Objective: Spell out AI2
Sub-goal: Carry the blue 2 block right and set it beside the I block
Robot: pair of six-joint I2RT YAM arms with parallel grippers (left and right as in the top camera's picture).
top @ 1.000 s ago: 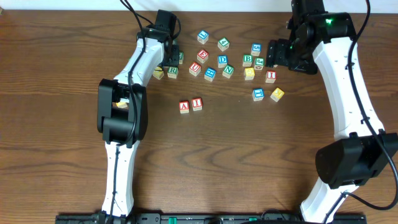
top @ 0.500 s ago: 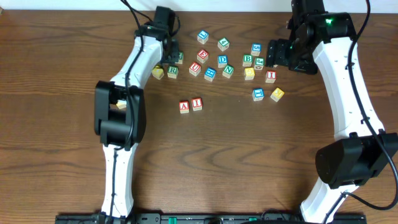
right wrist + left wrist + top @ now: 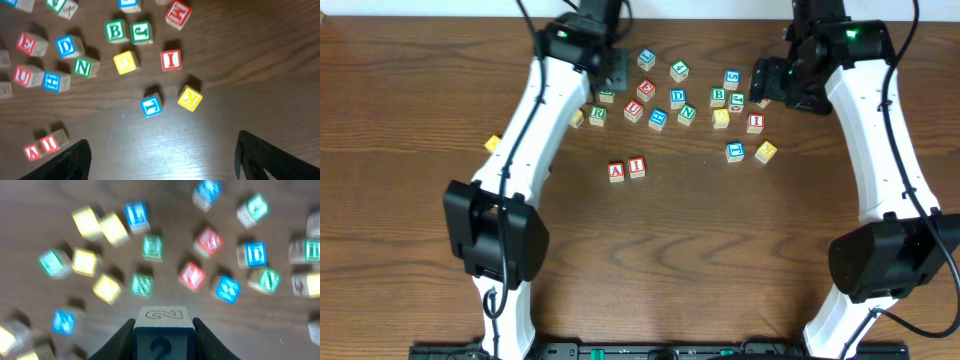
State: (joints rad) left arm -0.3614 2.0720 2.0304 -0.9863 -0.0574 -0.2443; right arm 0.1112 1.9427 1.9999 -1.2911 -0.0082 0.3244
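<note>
The red A cube [image 3: 616, 171] and the red I cube [image 3: 637, 167] stand side by side in the middle of the table. They also show at the lower left of the right wrist view, the A cube [image 3: 31, 151] and the I cube [image 3: 49, 144]. My left gripper [image 3: 610, 68] is above the left end of the cube cluster. It is shut on the blue 2 cube [image 3: 162, 335], held above the table. The overhead view hides that cube under the gripper. My right gripper [image 3: 165, 162] is open and empty, raised at the back right [image 3: 765, 85].
Several lettered cubes lie scattered across the back middle of the table [image 3: 677, 97]. A second red I cube [image 3: 755, 123], a blue cube [image 3: 735, 151] and a yellow cube [image 3: 766, 151] sit at the right. A yellow cube [image 3: 493, 144] lies at the left.
My left gripper has risen and moved toward the back right with the 2 cube in it. The left arm swung away, uncovering a yellow cube. The right arm has not moved.
</note>
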